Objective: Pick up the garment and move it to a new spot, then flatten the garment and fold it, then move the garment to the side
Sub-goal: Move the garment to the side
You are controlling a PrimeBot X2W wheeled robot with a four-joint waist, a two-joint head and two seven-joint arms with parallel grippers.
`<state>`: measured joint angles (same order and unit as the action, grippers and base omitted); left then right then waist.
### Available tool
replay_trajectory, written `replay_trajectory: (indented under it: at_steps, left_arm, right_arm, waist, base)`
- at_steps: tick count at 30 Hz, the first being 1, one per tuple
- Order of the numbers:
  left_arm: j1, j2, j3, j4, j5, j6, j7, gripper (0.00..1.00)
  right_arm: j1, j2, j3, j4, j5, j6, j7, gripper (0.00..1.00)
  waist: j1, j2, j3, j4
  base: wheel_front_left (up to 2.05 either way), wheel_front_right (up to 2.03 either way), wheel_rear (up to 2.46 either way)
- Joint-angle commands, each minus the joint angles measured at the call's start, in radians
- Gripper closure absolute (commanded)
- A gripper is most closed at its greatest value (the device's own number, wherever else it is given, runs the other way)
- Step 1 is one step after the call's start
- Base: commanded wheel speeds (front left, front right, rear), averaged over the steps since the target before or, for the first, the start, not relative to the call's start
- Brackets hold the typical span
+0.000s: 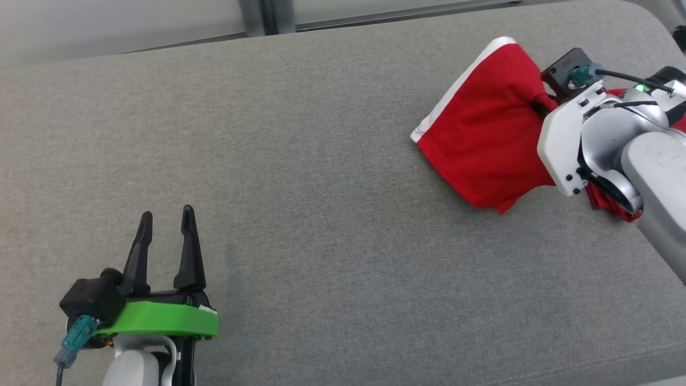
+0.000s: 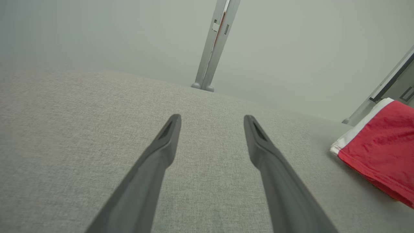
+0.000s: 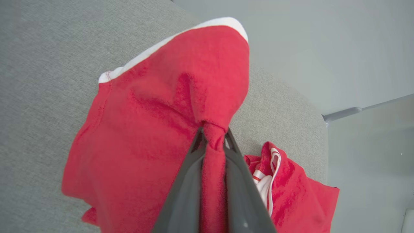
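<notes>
Closest to my right wrist camera, the two dark fingers of my right gripper (image 3: 213, 132) are pinched nearly together on a bunched ridge of the red garment (image 3: 145, 129), which runs down between them as a tight roll. From that pinch the cloth fans out in creases toward its white band (image 3: 168, 40), and a second rumpled part with white trim (image 3: 268, 174) lies just beside my fingers on the other side. Seen from my head, the garment (image 1: 482, 128) sits at the far right of the grey fabric surface (image 1: 321, 187), near its rounded corner, with my pale right forearm (image 1: 659, 177) over part of it (the fingertips themselves are hidden there behind the wrist housing). My left gripper (image 1: 166, 213) is at the lower left, well apart from the cloth, its fingers spread wide and holding nothing; my left wrist camera shows that gripper (image 2: 212, 118) above the grey fabric, with the garment (image 2: 381, 139) off to one side
</notes>
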<state>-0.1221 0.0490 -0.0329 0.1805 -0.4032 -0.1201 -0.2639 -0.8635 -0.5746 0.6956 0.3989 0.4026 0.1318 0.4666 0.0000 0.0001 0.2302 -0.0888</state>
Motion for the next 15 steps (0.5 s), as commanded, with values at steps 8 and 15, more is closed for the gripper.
replay_trajectory:
  at_steps: [8, 15]
  left_arm:
    - [-0.055, 0.004, 0.01, -0.014, 0.038, -0.009, 0.0, 0.0]
    - [-0.078, 0.004, 0.007, -0.021, 0.078, -0.011, 0.0, 0.0]
  right_arm:
    - [0.011, -0.07, -0.03, 0.001, 0.043, -0.002, -0.025, 1.0]
    - [0.024, -0.101, -0.121, 0.072, -0.015, -0.002, -0.111, 1.0]
  waist:
    - [0.0, -0.0001, 0.1, -0.18]
    - [0.0, -0.0001, 0.147, -0.207]
  base:
    - [0.0, 0.0, 0.0]
    - [0.0, 0.0, 0.0]
